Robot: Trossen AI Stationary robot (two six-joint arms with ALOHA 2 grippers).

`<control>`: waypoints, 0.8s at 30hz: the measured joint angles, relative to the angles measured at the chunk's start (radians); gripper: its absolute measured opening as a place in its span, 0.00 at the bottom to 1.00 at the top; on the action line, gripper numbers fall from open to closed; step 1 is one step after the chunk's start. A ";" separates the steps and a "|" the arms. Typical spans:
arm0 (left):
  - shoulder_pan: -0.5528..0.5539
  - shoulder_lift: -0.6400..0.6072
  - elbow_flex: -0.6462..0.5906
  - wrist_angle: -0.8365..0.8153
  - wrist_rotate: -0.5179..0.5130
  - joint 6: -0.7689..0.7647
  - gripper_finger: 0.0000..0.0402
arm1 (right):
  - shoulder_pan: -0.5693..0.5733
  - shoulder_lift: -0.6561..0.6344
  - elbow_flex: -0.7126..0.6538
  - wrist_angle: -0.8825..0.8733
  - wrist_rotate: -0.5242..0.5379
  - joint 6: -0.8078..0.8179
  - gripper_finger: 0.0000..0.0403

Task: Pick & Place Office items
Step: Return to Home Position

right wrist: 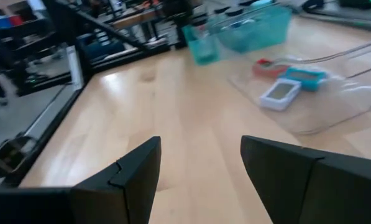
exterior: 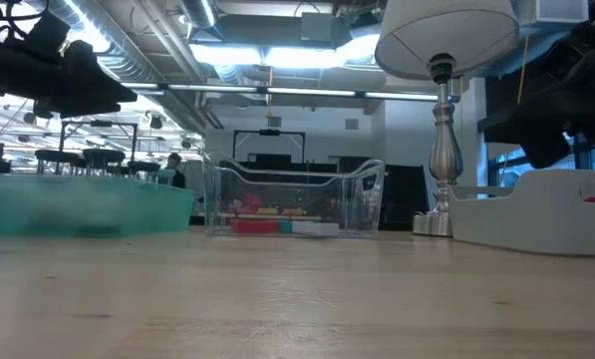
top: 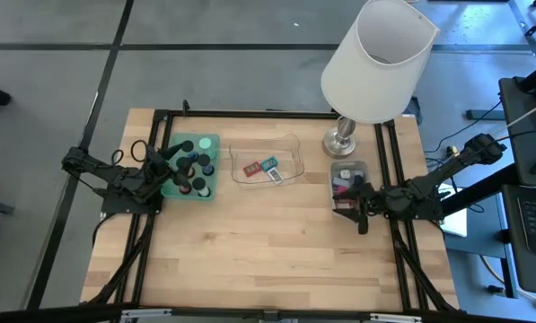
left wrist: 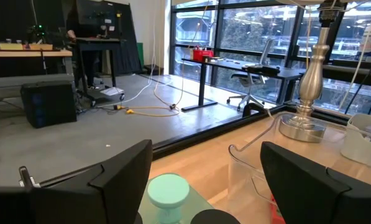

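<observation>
We saw left fingers (left wrist: pixel 122 173) spread, empty, above cylinders (top: pixel 199 187) in green tray (top: pixel 210 142); right fingers (right wrist: pixel 133 172) spread, empty, by grey bin (top: pixel 332 176) with blocks (top: pixel 340 187); flat items (top: pixel 260 168) lay in clear tray (top: pixel 295 149), apart from both.

Counted 3 trays: 1 green tray (top: pixel 213 141), 1 clear tray (top: pixel 291 144), 1 grey tray (top: pixel 349 165). The clear tray held 3 flat pieces: red rectangle (top: pixel 250 168), blue rectangle (top: pixel 268 164), white rectangle (top: pixel 273 176). Black cylinders (top: pixel 199 187) in the green tray were several, exact count unreadable. Same for the blocks (top: pixel 340 187) in the grey tray. There was 1 lamp (top: pixel 380 58).
</observation>
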 joint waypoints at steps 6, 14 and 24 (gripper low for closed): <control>0.000 0.000 0.000 0.000 0.000 0.000 0.74 | 0.000 0.000 0.000 0.000 -0.041 0.002 0.56; 0.000 0.000 0.000 0.000 0.000 0.000 0.74 | 0.000 0.000 0.000 0.000 -0.041 0.002 0.56; 0.000 0.000 0.000 0.000 0.000 0.000 0.74 | 0.000 0.000 0.000 0.000 -0.041 0.001 0.56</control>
